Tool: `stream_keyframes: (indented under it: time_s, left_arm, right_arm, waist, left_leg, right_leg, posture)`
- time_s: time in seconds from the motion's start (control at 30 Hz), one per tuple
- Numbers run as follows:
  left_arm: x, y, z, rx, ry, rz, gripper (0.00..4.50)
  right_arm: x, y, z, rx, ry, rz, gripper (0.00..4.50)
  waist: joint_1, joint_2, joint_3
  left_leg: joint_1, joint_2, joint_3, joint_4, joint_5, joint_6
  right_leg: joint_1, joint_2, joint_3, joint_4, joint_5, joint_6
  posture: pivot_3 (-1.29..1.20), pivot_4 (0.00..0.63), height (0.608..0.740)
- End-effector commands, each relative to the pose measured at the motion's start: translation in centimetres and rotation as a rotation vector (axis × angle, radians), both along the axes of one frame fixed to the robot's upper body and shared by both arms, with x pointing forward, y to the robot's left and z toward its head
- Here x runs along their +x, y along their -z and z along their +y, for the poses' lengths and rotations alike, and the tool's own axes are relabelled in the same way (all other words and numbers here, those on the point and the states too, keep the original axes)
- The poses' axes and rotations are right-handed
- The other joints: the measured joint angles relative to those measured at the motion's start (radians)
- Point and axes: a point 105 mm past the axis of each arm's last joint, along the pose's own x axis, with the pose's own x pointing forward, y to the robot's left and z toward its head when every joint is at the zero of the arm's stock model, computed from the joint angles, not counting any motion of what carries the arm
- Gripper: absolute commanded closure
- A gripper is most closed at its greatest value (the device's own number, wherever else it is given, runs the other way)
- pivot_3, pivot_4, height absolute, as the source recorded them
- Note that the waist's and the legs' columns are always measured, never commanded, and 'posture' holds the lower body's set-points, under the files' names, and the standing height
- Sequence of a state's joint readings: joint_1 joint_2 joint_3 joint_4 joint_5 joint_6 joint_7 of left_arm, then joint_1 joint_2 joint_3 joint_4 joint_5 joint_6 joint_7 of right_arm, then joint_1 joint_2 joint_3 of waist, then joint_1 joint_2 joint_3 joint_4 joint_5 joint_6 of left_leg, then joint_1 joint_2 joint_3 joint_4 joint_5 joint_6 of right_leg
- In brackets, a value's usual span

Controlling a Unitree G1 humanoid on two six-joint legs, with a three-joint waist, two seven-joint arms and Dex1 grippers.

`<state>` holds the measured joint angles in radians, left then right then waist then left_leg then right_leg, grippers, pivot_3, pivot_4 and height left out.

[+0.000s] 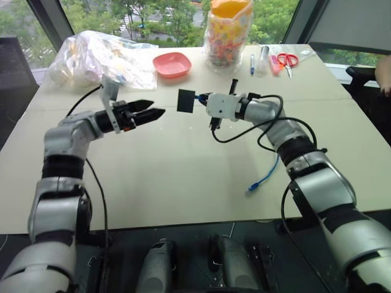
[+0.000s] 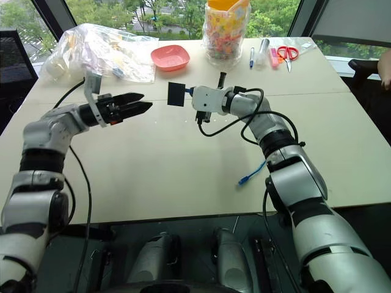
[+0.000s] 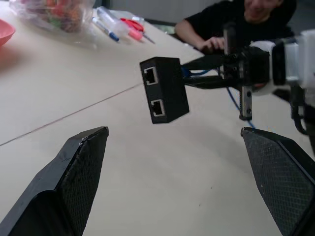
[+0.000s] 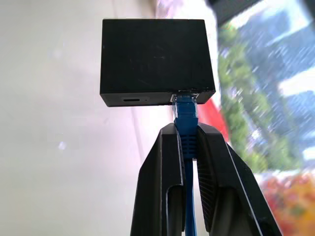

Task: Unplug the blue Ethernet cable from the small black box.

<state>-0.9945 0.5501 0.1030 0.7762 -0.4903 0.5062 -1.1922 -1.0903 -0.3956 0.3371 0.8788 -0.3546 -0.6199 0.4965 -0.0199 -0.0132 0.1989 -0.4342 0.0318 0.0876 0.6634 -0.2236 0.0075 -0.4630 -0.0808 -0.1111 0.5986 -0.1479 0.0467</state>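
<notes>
Nearest the tabletop's [image 1: 183, 195] front edge, toward its right side, one loose end of the blue Ethernet cable [image 1: 264, 178] lies on the surface with its plug at the tip; the single blue cord runs up from there toward the right arm. Above the middle of the tabletop the two grippers face each other, both lifted off the surface. The right gripper [image 4: 186, 142] has its two black fingers pinched together on the blue cable just behind its plug — the plug is seated in a port on the edge of the small black box [image 4: 155, 61], beside a slim slot on that same edge. The one box hangs in the air from the cable, clear of the table, between the two grippers. The left wrist view shows two empty ports, one above the other, on the box's face turned toward the left gripper. The left gripper [image 1: 146, 113] stands with its two fingers spread wide apart and nothing between them, near the box but not touching it. Toward the far edge sit one pink dish [image 1: 171, 64] near the middle, one crumpled clear plastic bag [image 1: 101, 58] at the far left corner, and one clear jar [image 1: 227, 33] with colourful contents. To the right of the jar lie one blue-tipped pen [image 1: 252, 63], one pair of red-handled scissors [image 1: 287, 61] and a pink marker [image 1: 274, 64]. A person [image 3: 246, 22] in a dark top is at the table's far right side, one arm resting at its edge.
</notes>
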Motion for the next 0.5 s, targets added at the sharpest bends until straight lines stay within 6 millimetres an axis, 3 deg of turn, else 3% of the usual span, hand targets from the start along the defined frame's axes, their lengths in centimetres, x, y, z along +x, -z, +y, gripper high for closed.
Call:
stream_keyframes:
  time_s: [0.03,0.17,0.43,0.5]
  left_arm:
    - [0.7,-1.5,-0.2,-0.059,0.036,-0.026,0.0]
    - [1.0,-2.5,-1.9,-0.093,0.105,-0.03,0.0]
    - [1.0,-2.4,-4.2,-0.071,0.182,-0.043,0.0]
    - [1.0,-2.6,-4.3,-0.101,0.182,-0.04,0.52]
  right_arm:
    - [-1.3,-2.5,0.3,0.027,-0.036,-0.138,4.48]
    - [-1.9,-3.4,0.1,0.045,-0.024,-0.177,4.48]
    - [-2.3,-3.8,-0.1,0.058,0.008,-0.201,4.48]
    - [-2.6,-3.8,-0.1,0.051,0.011,-0.213,4.5]
  waist:
    - [0.0,0.0,0.0]
    - [0.001,0.0,0.0]
    - [0.003,0.0,0.0]
    - [0.003,0.0,0.0]
  left_leg:
    - [0.0,0.0,0.0,0.0,0.0,0.0]
    - [0.0,0.0,0.001,0.001,0.0,0.0]
    - [0.0,0.0,0.0,0.003,0.0,0.0]
    - [0.0,0.0,0.0,0.003,0.0,0.0]
  right_leg:
    - [0.0,0.0,0.0,0.0,0.0,0.001]
    - [0.0,-0.001,0.0,-0.001,-0.001,0.001]
    - [0.001,-0.001,0.0,0.0,0.0,0.001]
    - [0.001,-0.001,0.0,0.0,0.0,0.001]
  posture:
    - [0.0,0.15,0.74]
    - [0.0,0.15,0.74]
    - [0.0,0.15,0.74]
    - [0.0,0.15,0.74]
